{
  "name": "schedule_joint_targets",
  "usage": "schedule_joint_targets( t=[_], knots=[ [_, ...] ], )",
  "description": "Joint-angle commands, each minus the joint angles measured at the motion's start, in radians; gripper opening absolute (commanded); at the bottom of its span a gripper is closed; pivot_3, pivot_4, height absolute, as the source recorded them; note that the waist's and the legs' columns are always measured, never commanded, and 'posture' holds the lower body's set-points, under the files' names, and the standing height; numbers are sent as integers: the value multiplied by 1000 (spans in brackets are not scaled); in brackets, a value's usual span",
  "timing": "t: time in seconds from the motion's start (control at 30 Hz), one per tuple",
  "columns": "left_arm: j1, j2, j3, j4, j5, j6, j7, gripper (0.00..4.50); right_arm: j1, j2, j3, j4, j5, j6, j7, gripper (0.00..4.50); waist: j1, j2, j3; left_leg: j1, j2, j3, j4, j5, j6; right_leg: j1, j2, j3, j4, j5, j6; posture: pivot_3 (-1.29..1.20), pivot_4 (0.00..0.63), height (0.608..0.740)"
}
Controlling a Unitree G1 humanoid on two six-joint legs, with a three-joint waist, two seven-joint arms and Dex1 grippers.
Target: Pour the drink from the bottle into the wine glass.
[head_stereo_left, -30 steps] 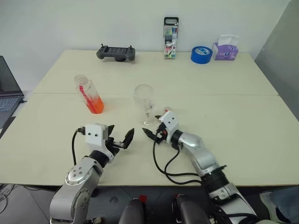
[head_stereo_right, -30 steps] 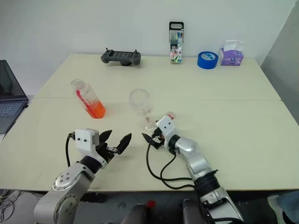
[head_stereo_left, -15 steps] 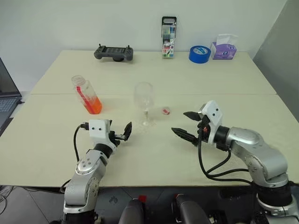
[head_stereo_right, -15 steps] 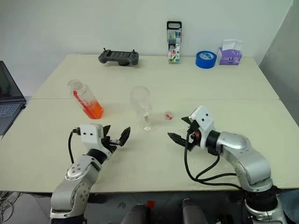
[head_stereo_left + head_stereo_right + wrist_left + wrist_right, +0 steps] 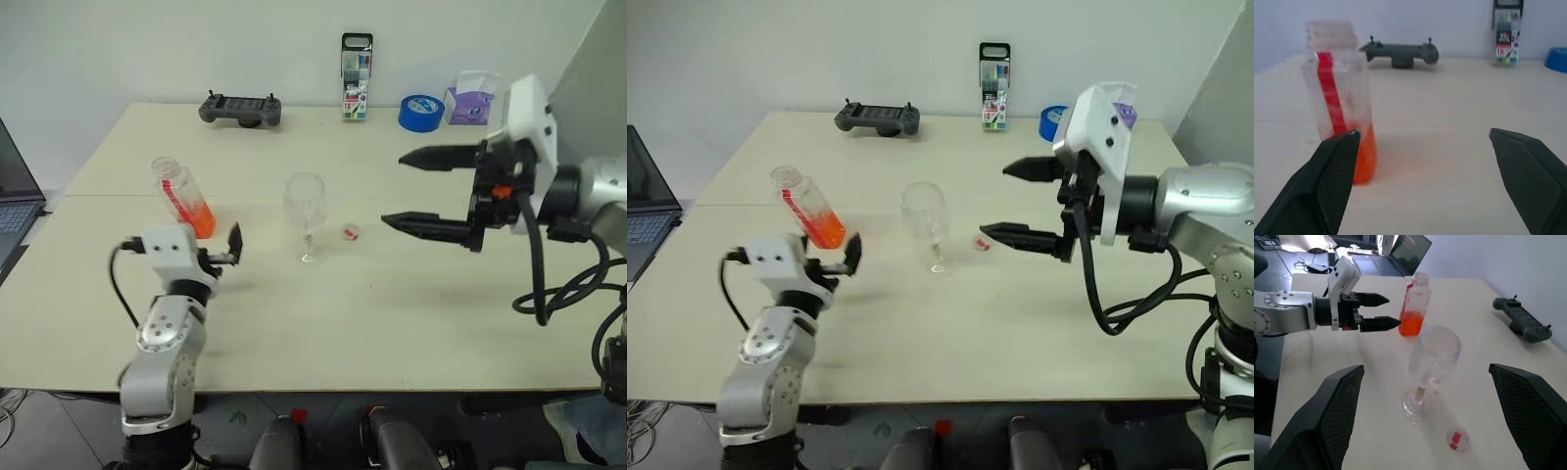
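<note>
The bottle (image 5: 179, 189) stands uncapped on the table's left half, with the orange drink (image 5: 200, 221) filling its lowest part. The empty wine glass (image 5: 305, 217) stands upright at the table's middle. A small red-and-white cap (image 5: 349, 232) lies just right of the glass. My left gripper (image 5: 844, 259) is open, higher than the bottle's base and just in front of it; in the left wrist view the bottle (image 5: 1337, 98) stands beyond one fingertip. My right gripper (image 5: 392, 189) hovers wide open above the table, right of the glass, holding nothing. The right wrist view looks down on the wine glass (image 5: 1434, 352).
Along the table's far edge sit a grey game controller (image 5: 240, 108), an upright marker box (image 5: 357, 78), a blue tape roll (image 5: 422, 113) and a purple tissue pack (image 5: 471, 101). A laptop (image 5: 645, 211) stands past the table's left edge.
My right gripper has lifted from beside the glass's foot and swung up and to the right, still open. My left gripper has moved left and forward to the bottle.
</note>
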Motion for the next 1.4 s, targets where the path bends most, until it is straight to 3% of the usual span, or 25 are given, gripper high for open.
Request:
schedule_joint_targets(
  t=[0.03,0.27,0.53,0.8,1.2,1.4],
  knots=[
    [-30,15,22,-1,-4,16,1,4500,-43,-1,17,22,1,-33,2,4345,0,0,0,0,0,0,0,0,0,0,0,0,0,0,0,0,150,740],
    [-220,46,9,282,38,-78,-32,4500,-101,39,90,71,-36,-95,-4,4345,1,0,0,0,-1,0,1,0,0,0,-1,-2,0,1,1,0,150,740],
    [-230,140,91,309,-15,-96,-108,4500,-90,17,88,70,-46,-99,-9,4345,1,0,0,-9,1,-1,0,-2,-3,-8,-6,-1,0,4,-4,0,150,740],
    [-260,137,86,329,-23,-96,-106,4500,-71,0,79,55,-46,-98,-23,4345,5,0,0,-13,-1,-1,2,-1,-3,-12,-7,-2,2,4,-4,0,150,740],
    [-437,192,61,722,26,-279,-186,4500,-55,-12,83,42,-47,-96,-44,4345,4,0,0,-12,-1,-1,3,-1,-3,-12,-6,-4,4,4,-4,0,150,740],
    [-476,200,56,824,31,-352,-206,4500,-48,-27,76,35,-42,-88,-56,4345,4,0,0,-12,-1,0,2,-1,-3,-12,-7,-4,4,4,-4,0,150,740]
  ],
)
